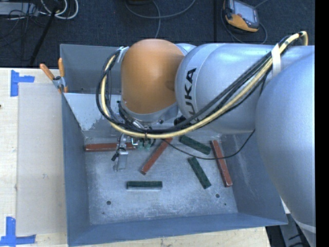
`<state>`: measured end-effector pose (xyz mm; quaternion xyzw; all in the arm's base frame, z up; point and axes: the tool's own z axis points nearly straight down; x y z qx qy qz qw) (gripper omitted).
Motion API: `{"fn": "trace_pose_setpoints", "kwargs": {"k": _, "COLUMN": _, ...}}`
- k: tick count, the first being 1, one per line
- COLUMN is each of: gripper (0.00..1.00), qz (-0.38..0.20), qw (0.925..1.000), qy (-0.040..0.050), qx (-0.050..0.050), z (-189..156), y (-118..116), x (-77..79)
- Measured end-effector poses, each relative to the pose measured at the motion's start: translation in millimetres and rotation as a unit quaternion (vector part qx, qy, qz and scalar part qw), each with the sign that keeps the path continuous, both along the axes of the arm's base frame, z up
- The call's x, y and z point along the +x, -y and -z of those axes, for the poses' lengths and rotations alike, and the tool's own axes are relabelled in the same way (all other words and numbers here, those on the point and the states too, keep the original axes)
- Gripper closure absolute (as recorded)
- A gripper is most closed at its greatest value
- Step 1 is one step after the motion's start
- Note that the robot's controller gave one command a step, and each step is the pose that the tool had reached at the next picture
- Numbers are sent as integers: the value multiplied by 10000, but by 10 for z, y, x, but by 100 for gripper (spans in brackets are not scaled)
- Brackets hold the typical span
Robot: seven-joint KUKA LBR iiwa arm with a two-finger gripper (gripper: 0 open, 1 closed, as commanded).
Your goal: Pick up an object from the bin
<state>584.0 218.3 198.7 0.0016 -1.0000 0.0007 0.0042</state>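
Sticks by the jaws
A green stick (pixel 144 185) at 6 o'clock, slanted brown stick (pixel 154 158) at 3, long brown stick (pixel 100 147) at 9. Jaws wide or closed? Cannot tell.

Bright overhead light; sheen on the orange cover (pixel 149 71), shadow beneath it in the bin (pixel 76 179)

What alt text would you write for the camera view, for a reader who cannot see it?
A KUKA arm with an orange cover reaches from the right into a grey metal bin, its gripper low beside the right end of a reddish-brown stick. A dark green stick lies below it in the view; more sticks lie to the right.
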Motion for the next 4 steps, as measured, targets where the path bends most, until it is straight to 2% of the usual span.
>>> {"fn": "trace_pose_setpoints", "kwargs": {"k": 1, "gripper": 0, "qz": -547, "qw": 9985, "qy": -6, "qx": -10, "z": 1292, "y": 534, "x": -271}}
{"fn": "trace_pose_setpoints", "kwargs": {"k": 2, "gripper": 0, "qz": -434, "qw": 9991, "qy": 17, "qx": -8, "z": 1300, "y": 1035, "x": -488}}
{"fn": "trace_pose_setpoints", "kwargs": {"k": 3, "gripper": 100, "qz": -432, "qw": 9991, "qy": 33, "qx": 10, "z": 1289, "y": 1010, "x": -478}}
{"fn": "trace_pose_setpoints", "kwargs": {"k": 4, "gripper": 100, "qz": -951, "qw": 9954, "qy": 75, "qx": 20, "z": -402, "y": 665, "x": -778}}
